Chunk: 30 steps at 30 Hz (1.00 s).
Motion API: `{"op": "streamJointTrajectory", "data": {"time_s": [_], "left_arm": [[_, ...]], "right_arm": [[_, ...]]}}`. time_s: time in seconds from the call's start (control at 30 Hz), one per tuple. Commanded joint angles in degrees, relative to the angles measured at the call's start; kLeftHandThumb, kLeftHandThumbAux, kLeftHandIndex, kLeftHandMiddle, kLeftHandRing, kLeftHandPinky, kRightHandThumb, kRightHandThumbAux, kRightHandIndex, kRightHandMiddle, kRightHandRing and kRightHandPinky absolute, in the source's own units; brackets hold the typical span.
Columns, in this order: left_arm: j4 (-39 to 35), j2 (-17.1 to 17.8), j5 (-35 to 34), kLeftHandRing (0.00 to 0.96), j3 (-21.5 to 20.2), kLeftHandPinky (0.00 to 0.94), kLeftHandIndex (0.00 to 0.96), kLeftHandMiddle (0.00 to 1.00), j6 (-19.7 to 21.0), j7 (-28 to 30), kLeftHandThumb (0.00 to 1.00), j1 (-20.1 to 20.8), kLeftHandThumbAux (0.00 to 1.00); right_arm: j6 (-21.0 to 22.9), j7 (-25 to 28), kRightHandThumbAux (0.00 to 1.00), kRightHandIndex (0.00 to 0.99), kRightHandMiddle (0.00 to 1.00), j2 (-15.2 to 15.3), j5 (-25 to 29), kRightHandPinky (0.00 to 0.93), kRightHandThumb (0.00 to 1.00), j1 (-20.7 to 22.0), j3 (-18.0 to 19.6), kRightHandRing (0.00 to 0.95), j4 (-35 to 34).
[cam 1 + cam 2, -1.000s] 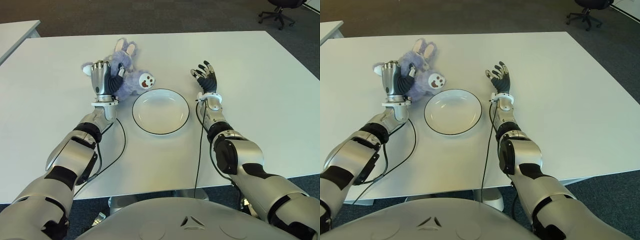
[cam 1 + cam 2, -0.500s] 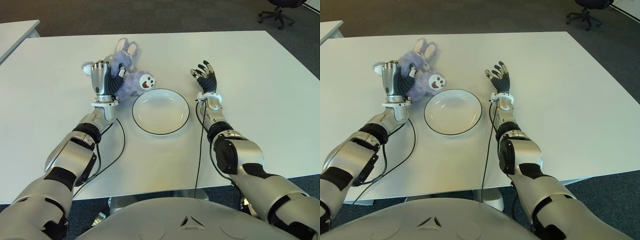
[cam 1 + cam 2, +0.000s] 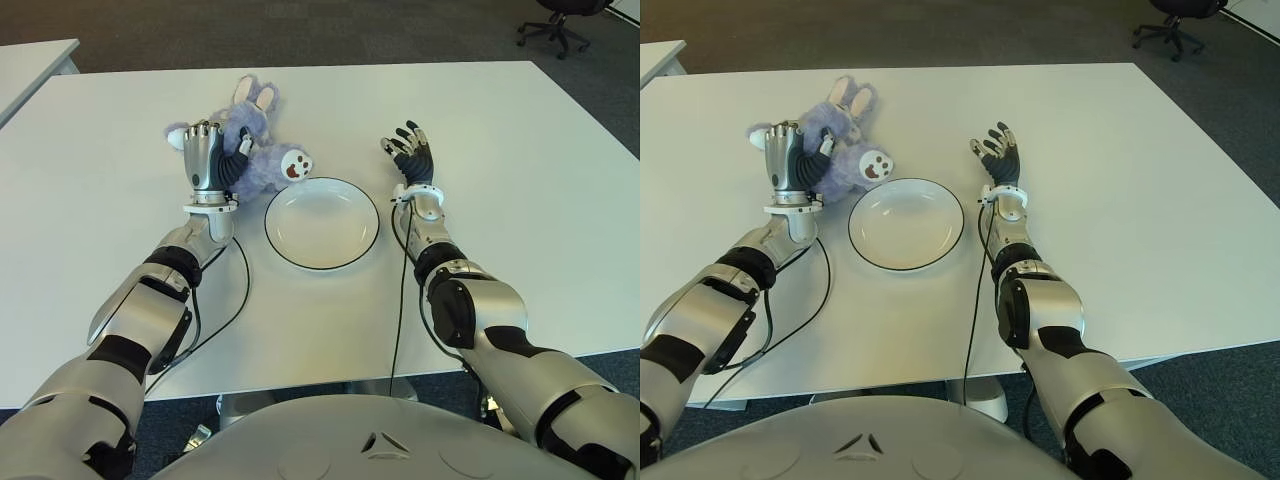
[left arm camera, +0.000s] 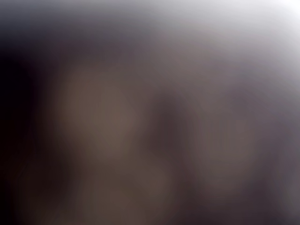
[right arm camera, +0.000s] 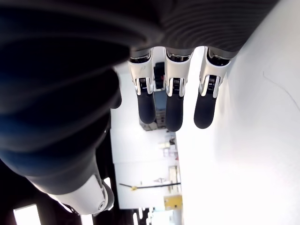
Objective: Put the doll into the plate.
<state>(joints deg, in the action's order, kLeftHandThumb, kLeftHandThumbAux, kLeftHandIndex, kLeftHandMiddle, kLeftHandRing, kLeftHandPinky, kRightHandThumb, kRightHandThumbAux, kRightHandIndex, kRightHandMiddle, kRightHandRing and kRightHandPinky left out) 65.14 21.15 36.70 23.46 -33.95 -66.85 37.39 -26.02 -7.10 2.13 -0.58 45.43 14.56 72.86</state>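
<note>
Looking down from the robot's head, I see two silver arms reaching forward over a white table. Nearest is a round white plate with a dark rim, bare inside, lying between the two arms. Just right of the plate, my right hand is raised with its fingers spread and holding nothing; its wrist camera confirms straight, separate fingers. Left of the plate and slightly farther, my left hand has its fingers curled into the body of a fluffy lavender rabbit doll. Its left wrist camera is blocked and shows nothing useful. The doll's white foot pad points toward the plate rim, close to it, with the ears farthest away. I judge the doll light, soft and squashy, unlikely to slip; gripping the plump torso seems best.
</note>
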Motion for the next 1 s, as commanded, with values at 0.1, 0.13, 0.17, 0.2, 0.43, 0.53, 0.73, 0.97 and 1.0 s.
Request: {"op": "streamJointTrajectory", "data": {"time_s": [0.1,0.13,0.17,0.2,0.43,0.53,0.73,0.97,1.0], "left_arm": [[0.61,0.33,2.25,0.866,0.63,0.874,0.759,0.852,1.21,-1.55,0.594,-2.4,0.629],[0.58,0.38,2.29,0.866,0.58,0.875,0.759,0.852,1.24,-1.55,0.593,-2.31,0.63],[0.55,0.43,2.33,0.866,0.54,0.874,0.758,0.852,1.27,-1.55,0.591,-2.25,0.632],[0.55,0.48,2.35,0.866,0.48,0.874,0.758,0.852,1.28,-1.5,0.59,-2.17,0.633],[0.69,0.69,2.25,0.871,0.06,0.877,0.763,0.861,1.69,-1.15,0.577,-1.37,0.64],[0.73,0.75,1.97,0.871,-0.21,0.873,0.763,0.862,1.79,-0.7,0.576,-1.0,0.644],[1.09,0.93,1.21,0.873,-0.89,0.877,0.766,0.865,1.59,0.87,0.57,-0.06,0.661],[1.96,0.89,0.82,0.868,-1.32,0.853,0.772,0.86,1.99,1.49,0.557,0.66,0.665],[2.1,0.88,0.78,0.867,-1.36,0.849,0.773,0.86,2.01,1.52,0.556,0.76,0.664]], "right_arm": [[3.43,0.21,0.787,0.085,0.166,-1.89,0.26,0.236,0.39,-6.76,0.55,0.191,4.45],[3.4,0.22,0.788,0.086,0.166,-1.89,0.27,0.237,0.389,-6.76,0.54,0.191,4.45],[3.39,0.22,0.792,0.086,0.166,-1.9,0.27,0.237,0.389,-6.76,0.54,0.191,4.45],[3.4,0.24,0.793,0.087,0.166,-1.89,0.28,0.238,0.389,-6.76,0.54,0.191,4.45],[3.54,0.41,0.792,0.082,0.16,-1.87,0.24,0.224,0.389,-6.71,0.44,0.183,4.48],[3.61,0.41,0.791,0.08,0.159,-1.83,0.15,0.226,0.389,-6.71,0.36,0.182,4.49],[3.54,0.27,0.79,0.081,0.163,-1.82,0.15,0.229,0.382,-6.75,0.36,0.184,4.48],[3.4,0.18,0.793,0.077,0.16,-1.79,0.01,0.227,0.37,-6.79,0.21,0.185,4.46],[3.39,0.17,0.793,0.076,0.16,-1.78,-0.01,0.227,0.369,-6.8,0.2,0.185,4.46]]}}
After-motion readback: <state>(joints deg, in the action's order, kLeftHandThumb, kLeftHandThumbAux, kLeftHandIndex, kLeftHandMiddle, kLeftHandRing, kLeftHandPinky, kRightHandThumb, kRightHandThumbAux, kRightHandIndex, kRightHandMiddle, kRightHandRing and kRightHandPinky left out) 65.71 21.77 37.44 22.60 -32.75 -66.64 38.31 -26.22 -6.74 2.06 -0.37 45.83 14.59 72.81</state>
